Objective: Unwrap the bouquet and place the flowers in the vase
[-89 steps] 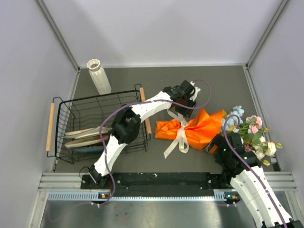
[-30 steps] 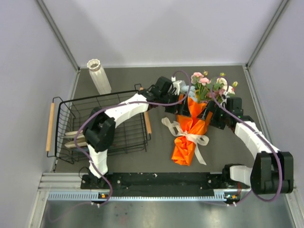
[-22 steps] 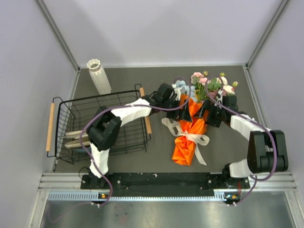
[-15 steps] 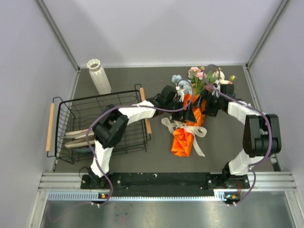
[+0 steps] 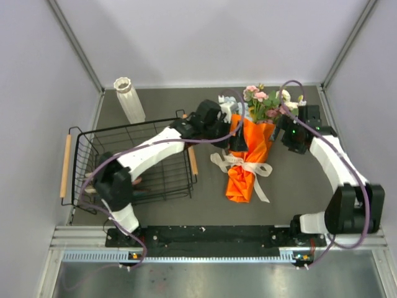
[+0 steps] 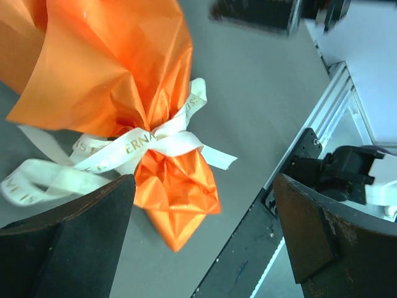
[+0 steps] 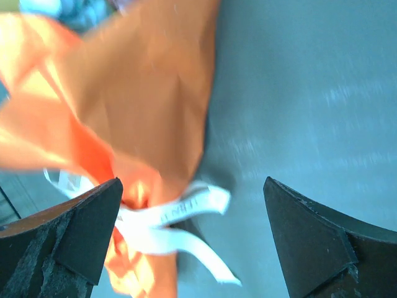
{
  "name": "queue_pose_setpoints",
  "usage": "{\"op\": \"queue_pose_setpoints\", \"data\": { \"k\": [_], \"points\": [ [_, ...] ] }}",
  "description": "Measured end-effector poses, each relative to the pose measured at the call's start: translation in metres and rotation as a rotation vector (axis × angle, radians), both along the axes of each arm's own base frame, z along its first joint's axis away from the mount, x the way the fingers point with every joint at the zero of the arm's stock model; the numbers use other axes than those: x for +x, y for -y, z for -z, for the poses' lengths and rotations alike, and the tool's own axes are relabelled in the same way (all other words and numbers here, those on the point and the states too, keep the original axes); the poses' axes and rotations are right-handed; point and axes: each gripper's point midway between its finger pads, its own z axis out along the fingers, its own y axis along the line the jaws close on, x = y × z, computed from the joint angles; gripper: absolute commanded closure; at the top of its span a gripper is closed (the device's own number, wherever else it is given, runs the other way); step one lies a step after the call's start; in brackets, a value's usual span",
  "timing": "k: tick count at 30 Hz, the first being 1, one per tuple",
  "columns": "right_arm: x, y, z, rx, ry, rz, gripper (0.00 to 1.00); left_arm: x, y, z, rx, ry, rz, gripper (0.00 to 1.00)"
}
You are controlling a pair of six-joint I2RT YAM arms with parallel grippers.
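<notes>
The bouquet (image 5: 251, 155) lies on the dark table, its flowers (image 5: 265, 105) pointing to the far side and its twisted orange tail toward me. A cream ribbon bow (image 5: 245, 166) ties its waist. My left gripper (image 5: 234, 138) hangs open just left of the upper wrap. In its wrist view the ribbon (image 6: 133, 146) and orange tail (image 6: 177, 195) lie below the spread fingers, and the gripper (image 6: 198, 248) holds nothing. My right gripper (image 5: 286, 133) is open, just right of the wrap, and the right wrist view shows the gripper (image 7: 192, 242) empty over the ribbon (image 7: 180, 214). The white ribbed vase (image 5: 129, 99) stands upright at the far left.
A black wire dish rack (image 5: 93, 144) with wooden handles holds a few plates left of the bouquet, under my left forearm. Grey walls close in the table on three sides. The metal rail (image 5: 205, 239) with the arm bases runs along the near edge.
The bouquet, earlier lying sideways, now points its flowers to the far side. Over the last second both grippers came off the upper wrap; the right one drew back to the right.
</notes>
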Motion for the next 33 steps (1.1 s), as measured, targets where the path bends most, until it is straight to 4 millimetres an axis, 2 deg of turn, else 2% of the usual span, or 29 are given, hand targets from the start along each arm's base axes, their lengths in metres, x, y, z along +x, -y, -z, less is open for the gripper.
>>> {"op": "queue_pose_setpoints", "data": {
  "k": [4,6,7,8,11,12,15,18,19,20,21,22,25,27,29,31,32,33],
  "points": [
    [-0.058,-0.002,-0.011,-0.029,0.037,-0.007,0.05,-0.012,-0.029,-0.045,-0.036,0.089,-0.033,0.02],
    [-0.082,-0.014,-0.011,-0.019,0.053,-0.050,0.17,-0.020,-0.040,-0.056,-0.060,0.107,-0.043,0.04],
    [-0.093,-0.021,-0.009,-0.012,0.062,-0.072,0.19,-0.024,-0.043,-0.058,-0.069,0.103,-0.043,0.05],
    [-0.102,-0.028,-0.006,0.001,0.064,-0.098,0.29,-0.029,-0.046,-0.058,-0.080,0.094,-0.044,0.07],
    [-0.131,-0.052,0.000,0.078,0.080,-0.174,0.50,-0.040,-0.049,-0.053,-0.106,0.053,-0.034,0.10],
    [-0.135,-0.058,0.002,0.110,0.084,-0.187,0.50,-0.043,-0.048,-0.051,-0.120,0.039,-0.031,0.11],
    [-0.136,-0.072,0.013,0.188,0.099,-0.209,0.47,-0.049,-0.045,-0.044,-0.142,0.001,-0.022,0.11],
    [-0.137,-0.083,0.037,0.239,0.064,-0.248,0.48,-0.054,-0.042,-0.041,-0.173,-0.031,-0.008,0.12],
    [-0.138,-0.084,0.046,0.244,0.044,-0.254,0.51,-0.056,-0.041,-0.040,-0.181,-0.039,-0.004,0.17],
    [-0.139,-0.085,0.053,0.244,0.032,-0.258,0.58,-0.057,-0.041,-0.038,-0.189,-0.047,0.000,0.19],
    [-0.138,-0.085,0.057,0.242,0.032,-0.263,0.58,-0.059,-0.040,-0.037,-0.194,-0.058,0.002,0.21],
    [-0.137,-0.086,0.059,0.239,0.036,-0.272,0.59,-0.060,-0.040,-0.035,-0.198,-0.066,0.005,0.22],
    [-0.129,-0.087,0.057,0.228,0.076,-0.294,0.74,-0.066,-0.039,-0.027,-0.204,-0.089,0.019,0.24],
    [-0.125,-0.087,0.055,0.224,0.097,-0.303,0.75,-0.070,-0.040,-0.022,-0.200,-0.104,0.022,0.24],
    [-0.122,-0.088,0.053,0.225,0.117,-0.306,0.74,-0.072,-0.041,-0.017,-0.194,-0.116,0.023,0.25],
    [-0.120,-0.089,0.054,0.226,0.133,-0.310,0.70,-0.074,-0.041,-0.016,-0.191,-0.121,0.024,0.25],
    [-0.119,-0.089,0.055,0.227,0.137,-0.314,0.58,-0.074,-0.041,-0.016,-0.193,-0.122,0.026,0.25],
    [-0.119,-0.090,0.057,0.228,0.134,-0.319,0.54,-0.074,-0.040,-0.017,-0.195,-0.121,0.027,0.25]
  ]
}}
